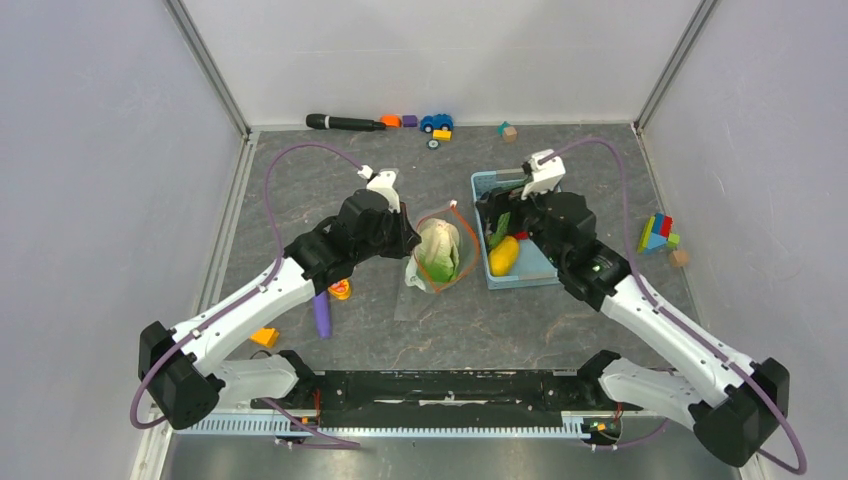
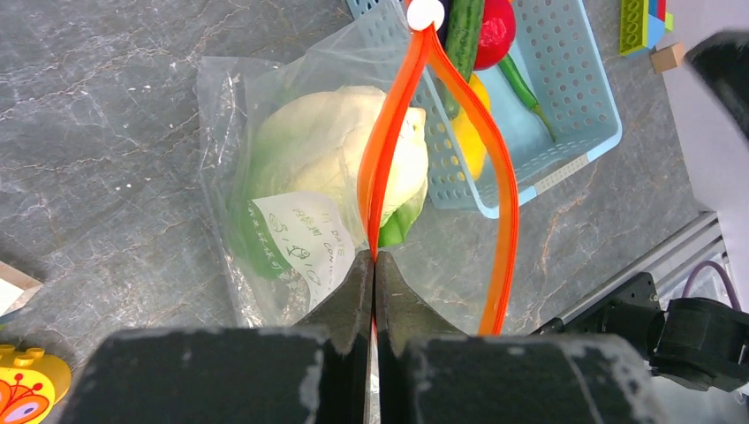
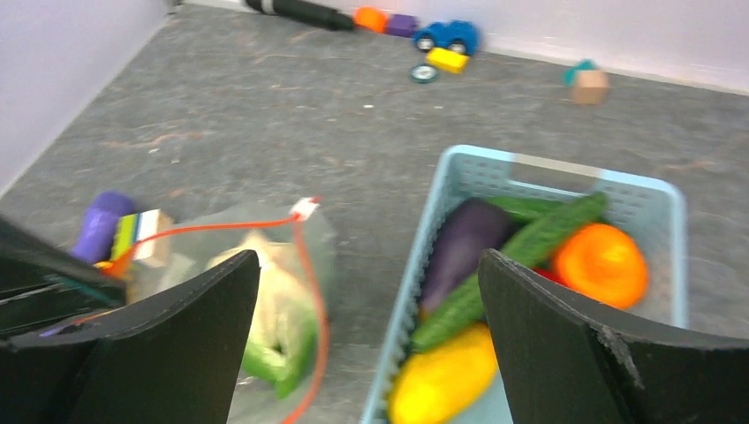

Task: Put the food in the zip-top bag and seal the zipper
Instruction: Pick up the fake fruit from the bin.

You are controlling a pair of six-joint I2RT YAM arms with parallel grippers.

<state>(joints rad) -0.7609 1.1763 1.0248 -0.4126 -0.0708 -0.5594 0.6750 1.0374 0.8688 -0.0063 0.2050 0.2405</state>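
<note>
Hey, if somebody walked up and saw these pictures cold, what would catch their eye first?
The bright orange-red zipper gapes in a wide loop at mid-table. The left hand is pinched shut on one side of it, and a pale green cabbage sits inside the clear zip-top bag. Just right of it is the light blue basket of colourful toy produce, with the right hand open wide above it.

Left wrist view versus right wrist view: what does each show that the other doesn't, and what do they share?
Only left wrist: the bag's label and the left gripper's pinch on the zipper. Only right wrist: the open right gripper and the toy car. Both: the cabbage in the bag, and the basket with the cucumber.
</note>
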